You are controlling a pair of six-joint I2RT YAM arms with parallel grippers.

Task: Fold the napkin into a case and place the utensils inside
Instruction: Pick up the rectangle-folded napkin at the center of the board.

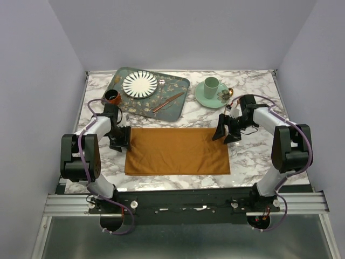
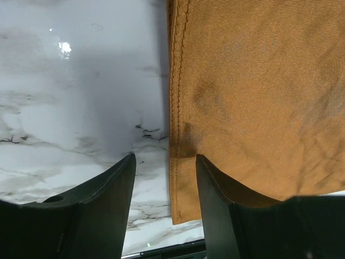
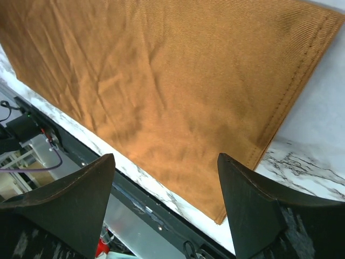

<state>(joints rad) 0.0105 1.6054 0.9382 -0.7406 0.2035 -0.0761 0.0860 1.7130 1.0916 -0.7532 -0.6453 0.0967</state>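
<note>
The rust-orange napkin point(image 1: 178, 151) lies flat as a wide rectangle on the marble table; no case is in view. My left gripper point(image 1: 123, 138) is at its far left corner. In the left wrist view the left gripper point(image 2: 165, 156) stands open astride the hemmed edge of the napkin point(image 2: 253, 81), one finger over cloth, the other over marble. My right gripper point(image 1: 225, 133) is at the far right corner. It hangs open point(image 3: 166, 156) above the napkin point(image 3: 161, 70), holding nothing. A copper utensil point(image 1: 168, 101) lies on the green tray point(image 1: 180, 86); a spoon point(image 1: 230, 92) rests by the saucer.
The tray at the back left carries a striped plate point(image 1: 140, 84). A small dark cup point(image 1: 112, 96) stands beside my left arm. A mint cup on a saucer point(image 1: 211, 91) stands at the back right. The table's near edge point(image 1: 178, 182) runs just below the napkin.
</note>
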